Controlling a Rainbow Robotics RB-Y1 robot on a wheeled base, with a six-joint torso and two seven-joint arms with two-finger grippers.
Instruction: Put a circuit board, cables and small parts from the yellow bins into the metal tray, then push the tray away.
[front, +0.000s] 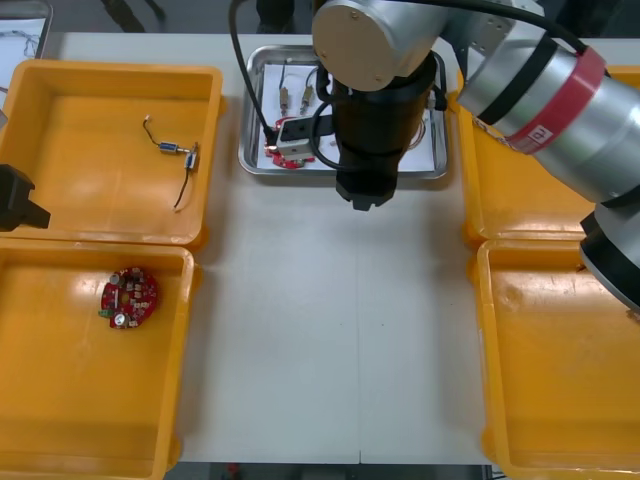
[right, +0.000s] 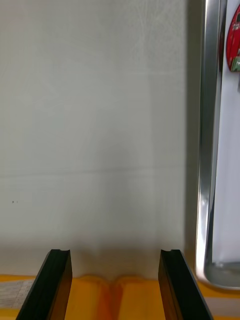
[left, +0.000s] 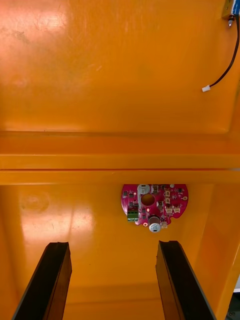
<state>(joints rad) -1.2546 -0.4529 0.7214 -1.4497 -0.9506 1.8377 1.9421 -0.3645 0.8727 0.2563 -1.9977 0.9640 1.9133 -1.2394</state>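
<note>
Right claw (right: 116, 255) is spread wide, holding nothing, well above bare tabletop (right: 100, 125). The metal tray (right: 207, 150) rim runs just outboard of one finger (right: 175, 285); I see no contact. The tray already carries a circuit board (right: 232, 45), cables (front: 316, 122) and small metal parts (front: 303, 95), so I read this as the push step.

How I'd run it:
- Close the fingers first so they act as one stiff blade.
- Drop until the tips nearly graze the tabletop.
- Meet the rim mid-length, not near the corner, or the tray yaws.
- Push slow and straight away from the robot. A shiny rim on a smooth top probably slides easily and could skate off the finger.
- Mind the yellow bins (right: 115, 300) to the right of the claw.

Left claw (left: 114, 245) sits over the left bins, also wide and empty. A second circuit board (left: 154, 205) lies just beyond its fingertips, and small parts with cables attached lie farther out in the next bin.

View differences: the front view gives tray contents and heading, but the right arm's wrist hides the claw-to-rim gap. The right wrist view gives that gap directly, with little of the tray's inside.
</note>
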